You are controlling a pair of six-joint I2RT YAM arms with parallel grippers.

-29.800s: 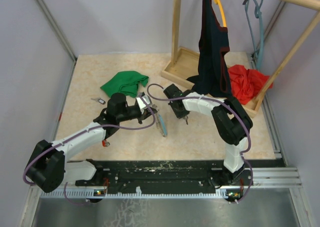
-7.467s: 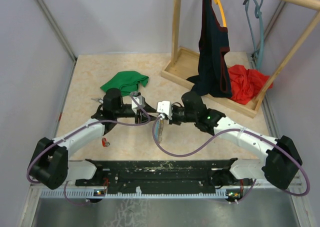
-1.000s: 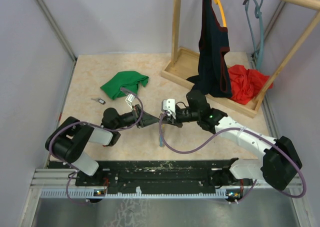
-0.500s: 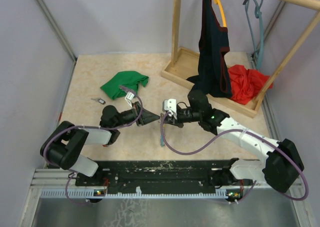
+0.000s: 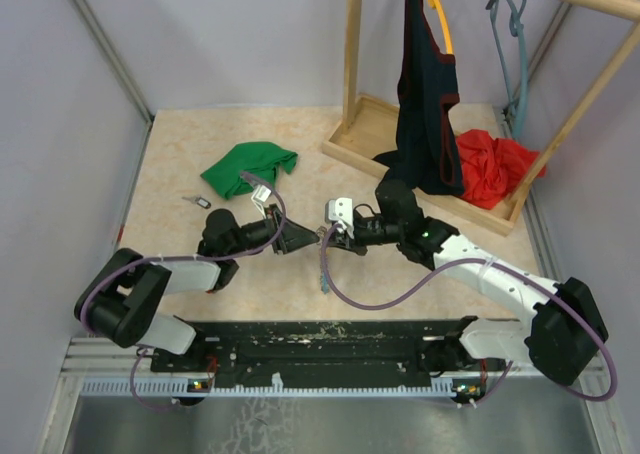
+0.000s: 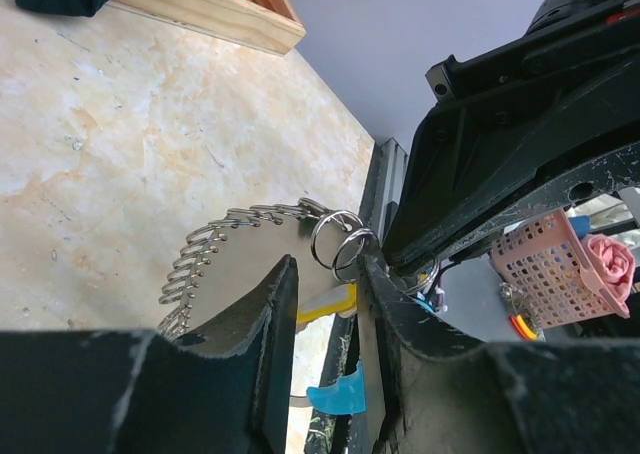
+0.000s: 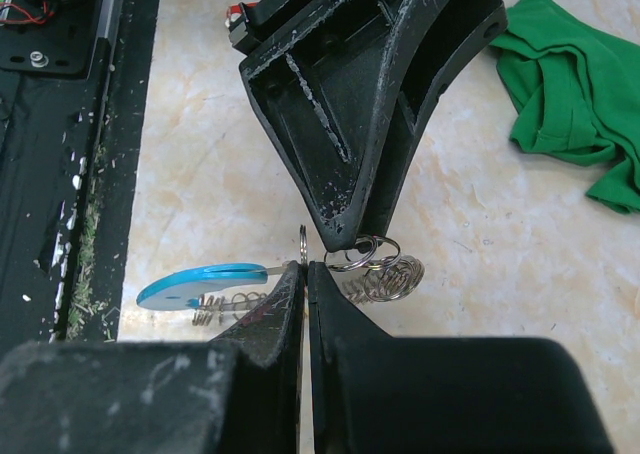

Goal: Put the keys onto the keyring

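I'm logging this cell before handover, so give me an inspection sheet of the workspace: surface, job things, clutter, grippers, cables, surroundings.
Surface: beige marbled table, no spills seen.
Job's things: keyring hangs from the right gripper; one small key lies apart at the left.
Clutter: green cloth at the back left.
Grippers: left gripper, jaws slightly apart at the keyring's small rings; right gripper, jaws shut on the keyring.
Cables: purple cables loop along both arms, no snag seen.
Surroundings: wooden rack with dark garment and red cloth; grey walls.
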